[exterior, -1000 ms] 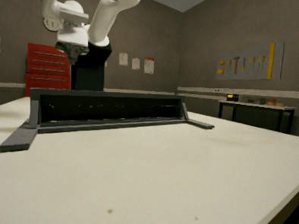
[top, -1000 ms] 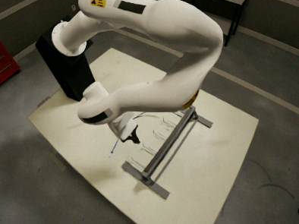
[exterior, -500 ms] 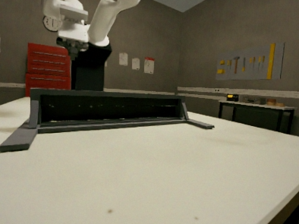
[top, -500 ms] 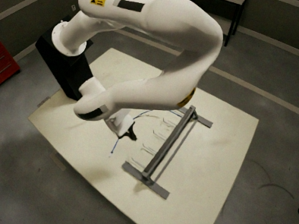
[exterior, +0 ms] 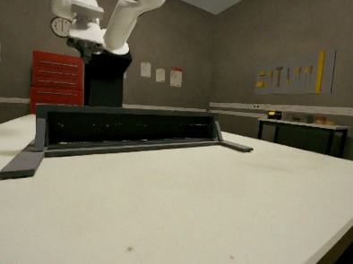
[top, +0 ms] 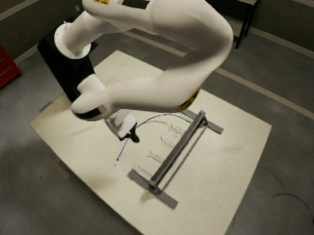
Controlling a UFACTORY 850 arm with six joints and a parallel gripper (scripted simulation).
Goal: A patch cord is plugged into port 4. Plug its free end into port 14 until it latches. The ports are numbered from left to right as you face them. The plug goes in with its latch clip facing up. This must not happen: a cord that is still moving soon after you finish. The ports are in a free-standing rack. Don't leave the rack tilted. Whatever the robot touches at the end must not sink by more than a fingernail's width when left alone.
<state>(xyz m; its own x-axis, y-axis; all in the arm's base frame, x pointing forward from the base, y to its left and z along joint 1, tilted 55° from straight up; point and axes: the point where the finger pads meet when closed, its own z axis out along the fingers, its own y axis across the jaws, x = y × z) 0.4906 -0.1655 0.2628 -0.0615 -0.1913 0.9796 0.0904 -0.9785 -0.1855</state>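
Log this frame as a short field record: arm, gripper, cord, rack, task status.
arm: white arm bent over the mat, wrist low on the rack's port side
gripper: gripper fully shut, above the cord; whether the thin cord is pinched cannot be told
cord: blue patch cord runs from the rack in a curve toward the gripper; free end lies on the mat
rack: grey rack upright on both feet, not tilted
task status: free end not yet plugged in
background: red cabinet, side table

White six-joint arm (top: 175, 43) with smooth rounded links, a yellow-and-black warning label, grey rectangular patch, yellow joint band, black pedestal (top: 64, 64) and dark gripper (top: 133, 136).
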